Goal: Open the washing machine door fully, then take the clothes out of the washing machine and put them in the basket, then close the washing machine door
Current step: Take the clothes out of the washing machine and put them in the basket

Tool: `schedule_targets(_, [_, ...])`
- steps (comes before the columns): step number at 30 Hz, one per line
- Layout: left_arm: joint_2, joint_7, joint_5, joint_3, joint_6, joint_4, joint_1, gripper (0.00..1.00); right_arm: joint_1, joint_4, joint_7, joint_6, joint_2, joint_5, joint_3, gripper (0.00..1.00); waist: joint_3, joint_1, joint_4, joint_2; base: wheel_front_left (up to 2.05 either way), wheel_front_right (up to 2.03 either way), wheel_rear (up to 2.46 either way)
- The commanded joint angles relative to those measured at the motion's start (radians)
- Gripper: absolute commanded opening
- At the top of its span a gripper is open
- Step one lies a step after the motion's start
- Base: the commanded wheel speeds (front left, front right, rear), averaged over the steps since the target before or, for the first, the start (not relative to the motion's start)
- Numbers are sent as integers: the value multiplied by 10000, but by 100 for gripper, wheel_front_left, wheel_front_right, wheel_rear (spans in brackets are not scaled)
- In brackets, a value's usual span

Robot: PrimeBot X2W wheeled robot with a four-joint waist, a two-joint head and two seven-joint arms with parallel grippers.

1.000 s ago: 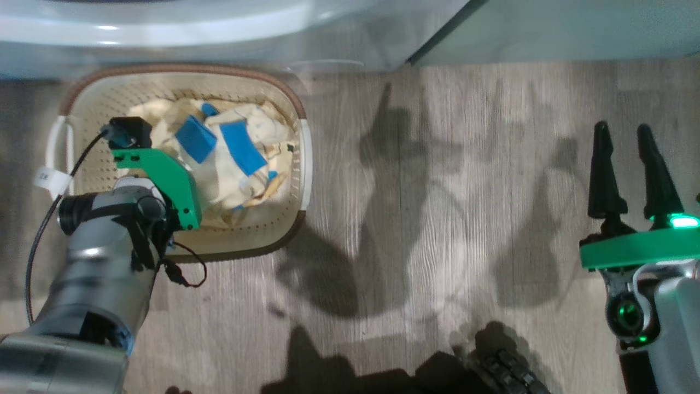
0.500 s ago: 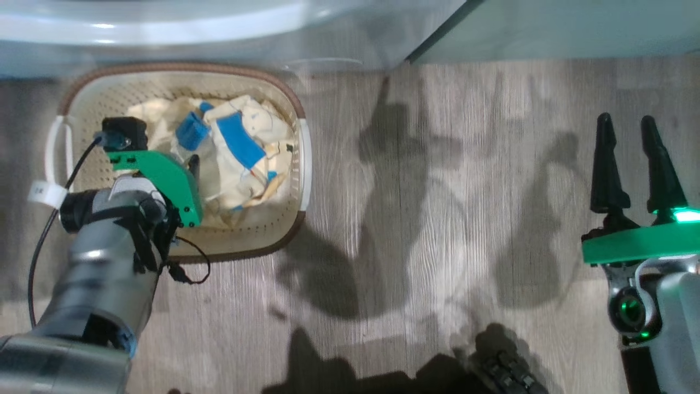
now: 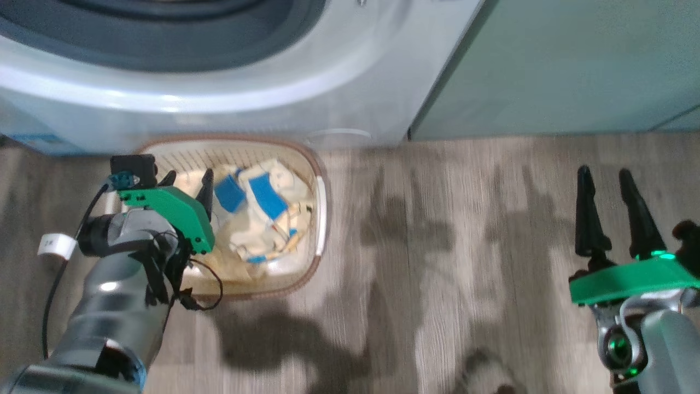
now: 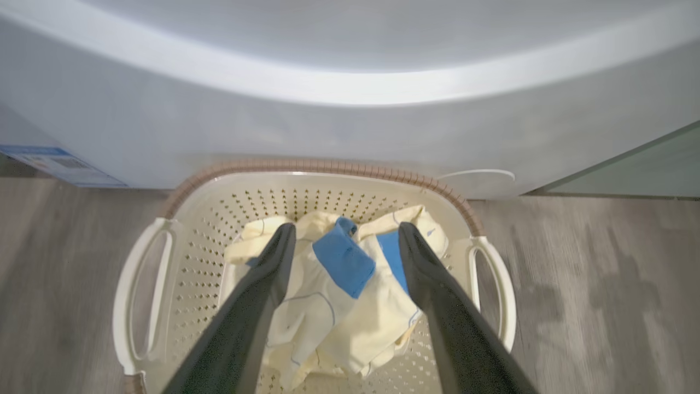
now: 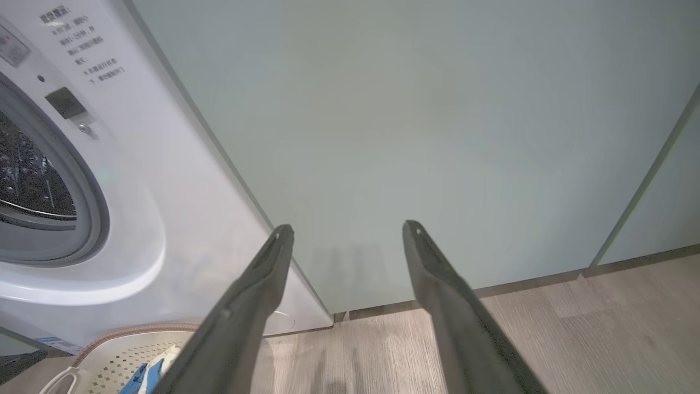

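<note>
Your left gripper (image 4: 345, 232) is hanging above the clothes (image 4: 328, 306) with its two fingers spread wide and gripping nothing; the wrist view is too flat for you to judge whether the tips are brushing the fabric. Those cream garments with blue patches are lying crumpled in the basket (image 4: 328, 167), filling its middle. The basket is sitting on the wood-look floor (image 3: 437, 246), close against the foot of the washing machine (image 3: 219, 109), whose grey-gasketed porthole (image 3: 164, 33) is showing above it and whose steel drum (image 5: 27, 169) is showing through the opening. A pale green cabinet panel (image 5: 437, 137) is standing just beside the machine. Your right gripper (image 3: 604, 175) is hovering well apart over the floor, fingers parted and empty.
</note>
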Motion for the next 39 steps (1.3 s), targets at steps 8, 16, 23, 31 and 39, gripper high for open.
schedule_targets(8, [481, -162, -204, 674, -71, -2603, 1307, 100, 636, -25, -94, 44, -287, 146, 267, 100, -1874, 2, 231, -1, 0, 0, 0])
schedule_targets(16, [565, -164, -334, 1562, -83, -5198, 3360, 100, 1417, 136, -94, 44, -384, 175, 272, 100, -3130, 2, 344, -1, 0, 0, 0])
schedule_targets(23, [761, -165, -369, 1824, -85, -6499, 4710, 100, 1969, 172, -94, 44, -388, 185, 161, 100, -3863, 2, 404, -1, 0, 0, 0])
schedule_targets(31, [573, -165, -8, 2385, -85, -7567, 5940, 100, 2458, 244, -94, 44, -412, 154, 38, 100, -4464, 2, 424, -1, 0, 0, 0])
schedule_targets(39, [476, -166, 118, 2775, -86, -8066, 6363, 100, 2581, 179, -94, 44, -373, -43, -96, 100, -4619, 2, 454, -1, 0, 0, 0])
